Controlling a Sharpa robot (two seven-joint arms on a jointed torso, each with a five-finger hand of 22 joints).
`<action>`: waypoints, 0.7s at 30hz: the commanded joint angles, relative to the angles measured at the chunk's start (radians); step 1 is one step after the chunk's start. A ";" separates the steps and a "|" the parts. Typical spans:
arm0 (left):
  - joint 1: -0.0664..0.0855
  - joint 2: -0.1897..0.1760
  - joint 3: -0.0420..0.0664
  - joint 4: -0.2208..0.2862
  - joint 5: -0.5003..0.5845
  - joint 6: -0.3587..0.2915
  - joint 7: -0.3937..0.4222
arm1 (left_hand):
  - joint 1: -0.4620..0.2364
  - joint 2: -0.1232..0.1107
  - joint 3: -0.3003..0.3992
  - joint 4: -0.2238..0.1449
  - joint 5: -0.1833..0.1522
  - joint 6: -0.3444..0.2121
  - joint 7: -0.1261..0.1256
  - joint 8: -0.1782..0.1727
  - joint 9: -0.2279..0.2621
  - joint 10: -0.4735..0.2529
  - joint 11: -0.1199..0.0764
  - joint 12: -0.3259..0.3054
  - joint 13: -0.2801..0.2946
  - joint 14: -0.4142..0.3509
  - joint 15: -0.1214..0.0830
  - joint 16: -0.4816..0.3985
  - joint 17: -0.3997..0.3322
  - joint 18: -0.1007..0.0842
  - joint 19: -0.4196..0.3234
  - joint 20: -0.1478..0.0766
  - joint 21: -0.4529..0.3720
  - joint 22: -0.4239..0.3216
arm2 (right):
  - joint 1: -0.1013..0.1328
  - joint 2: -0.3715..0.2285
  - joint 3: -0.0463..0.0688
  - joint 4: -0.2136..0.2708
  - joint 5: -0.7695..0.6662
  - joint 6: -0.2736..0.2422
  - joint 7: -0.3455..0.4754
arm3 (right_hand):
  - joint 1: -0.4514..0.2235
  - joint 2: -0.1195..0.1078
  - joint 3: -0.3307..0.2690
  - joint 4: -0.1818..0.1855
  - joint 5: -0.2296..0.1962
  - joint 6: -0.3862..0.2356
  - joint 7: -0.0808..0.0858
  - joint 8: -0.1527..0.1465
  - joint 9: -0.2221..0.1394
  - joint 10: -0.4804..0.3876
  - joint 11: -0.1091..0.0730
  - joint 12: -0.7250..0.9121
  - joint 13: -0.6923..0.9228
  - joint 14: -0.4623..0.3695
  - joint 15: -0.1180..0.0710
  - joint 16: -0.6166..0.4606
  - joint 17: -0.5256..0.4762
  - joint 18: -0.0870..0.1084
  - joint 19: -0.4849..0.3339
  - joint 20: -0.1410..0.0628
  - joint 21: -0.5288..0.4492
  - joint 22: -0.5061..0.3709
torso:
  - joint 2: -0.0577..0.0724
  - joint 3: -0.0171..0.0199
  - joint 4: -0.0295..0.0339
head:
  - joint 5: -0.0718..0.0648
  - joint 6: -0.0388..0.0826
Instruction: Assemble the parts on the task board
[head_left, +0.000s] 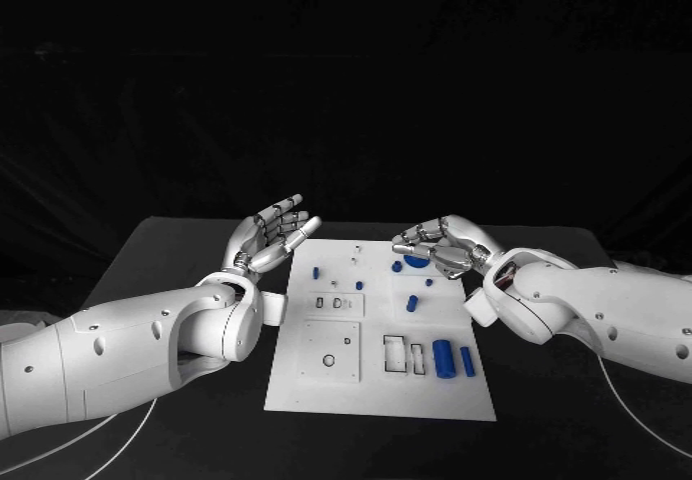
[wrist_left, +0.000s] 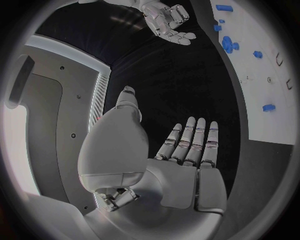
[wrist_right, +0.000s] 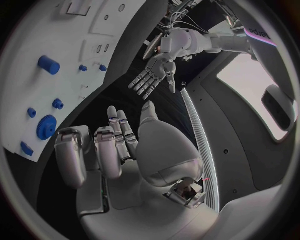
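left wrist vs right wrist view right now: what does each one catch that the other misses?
Left wrist view alone: the left hand's open palm, fingers straight, nothing held. Right wrist view alone: the right hand's palm, fingers partly curled, nothing held, and the blue cylinder near the board's middle. Both: the white task board, the blue gear on it, small blue parts, and the opposite hand hovering over the black table.

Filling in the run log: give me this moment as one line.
left hand: open, beside board | right hand: fingers curled, empty, over board's far right | board: blue parts loose | gear: untouched
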 joint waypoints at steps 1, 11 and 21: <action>0.004 0.000 0.001 0.010 -0.017 0.010 0.026 | 0.002 0.013 0.008 0.000 -0.005 0.006 0.122 0.002 0.001 0.001 0.000 -0.006 0.001 -0.009 0.001 -0.005 0.001 0.018 -0.010 -0.001 -0.007 -0.002 | 0.009 0.008 0.002 -0.013 -0.252 -0.031 -0.075 | 0.040 -0.008 0.027 -0.030 0.003 0.041 -0.014 -0.004 -0.003 0.051 -0.013 -0.028 -0.001 0.092 -0.013 0.007 0.195 -0.012 0.104 -0.016 0.011 0.263 | 0.019 -0.0020 0.0119 | -0.006 -0.002; 0.009 -0.005 0.001 0.029 -0.017 0.009 0.024 | 0.004 0.026 0.019 -0.001 -0.010 0.010 0.123 0.002 0.002 0.003 0.000 -0.006 0.000 -0.013 0.001 -0.006 0.002 0.018 -0.019 -0.002 -0.010 -0.005 | 0.035 0.062 0.009 -0.080 -0.550 -0.026 -0.259 | 0.120 -0.039 0.076 -0.074 -0.018 0.083 -0.054 -0.065 -0.038 0.101 -0.040 -0.161 -0.002 0.091 -0.048 0.006 0.192 -0.012 0.104 -0.048 0.011 0.263 | 0.037 -0.0061 0.0162 | -0.021 -0.004; 0.015 -0.013 0.001 0.041 -0.018 0.002 0.023 | 0.004 0.032 0.024 -0.001 -0.013 0.016 0.123 0.003 0.002 0.003 0.001 -0.006 0.000 -0.014 0.001 -0.006 0.003 0.017 -0.020 -0.002 -0.011 -0.005 | 0.044 0.109 0.017 -0.140 -0.717 0.030 -0.398 | 0.158 -0.047 0.092 -0.089 -0.022 0.090 -0.059 -0.089 -0.053 0.114 -0.044 -0.208 -0.002 0.099 -0.053 0.013 0.233 -0.012 0.104 -0.055 0.011 0.263 | 0.043 -0.0104 0.0172 | -0.030 0.000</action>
